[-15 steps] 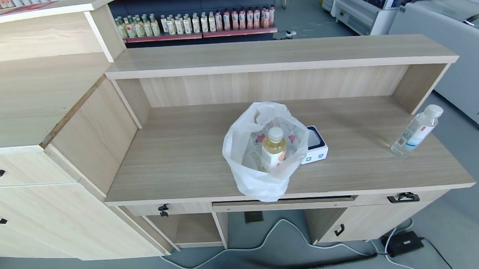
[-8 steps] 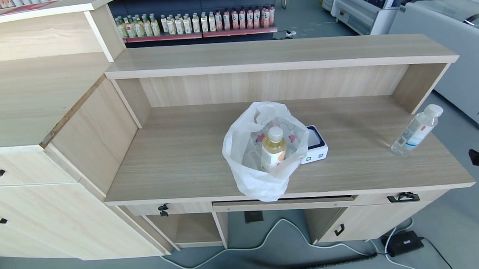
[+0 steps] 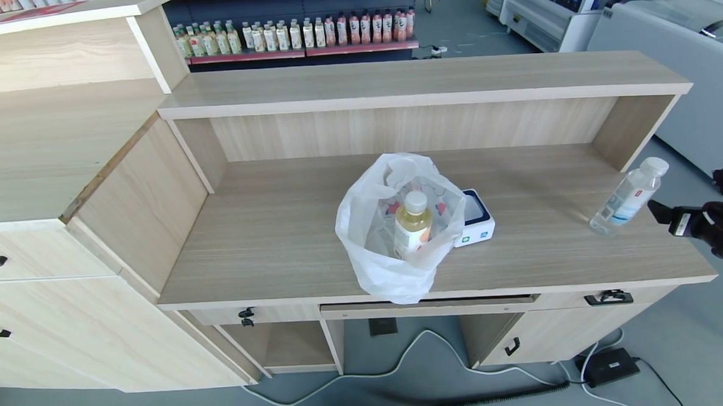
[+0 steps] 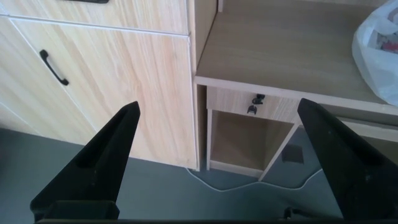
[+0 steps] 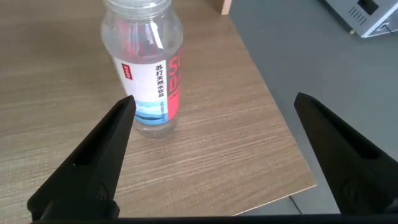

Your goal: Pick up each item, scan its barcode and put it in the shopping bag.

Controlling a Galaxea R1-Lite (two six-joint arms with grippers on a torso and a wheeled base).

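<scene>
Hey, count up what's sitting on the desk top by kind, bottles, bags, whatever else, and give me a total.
Plastic bag: 1
Bottles: 2, a yellow drink bottle inside the bag and a clear water bottle standing apart
Scanner: 1
Total: 4

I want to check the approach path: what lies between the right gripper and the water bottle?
Nothing: only bare counter top separates the right gripper from the water bottle, as the right wrist view shows; the head view agrees.
</scene>
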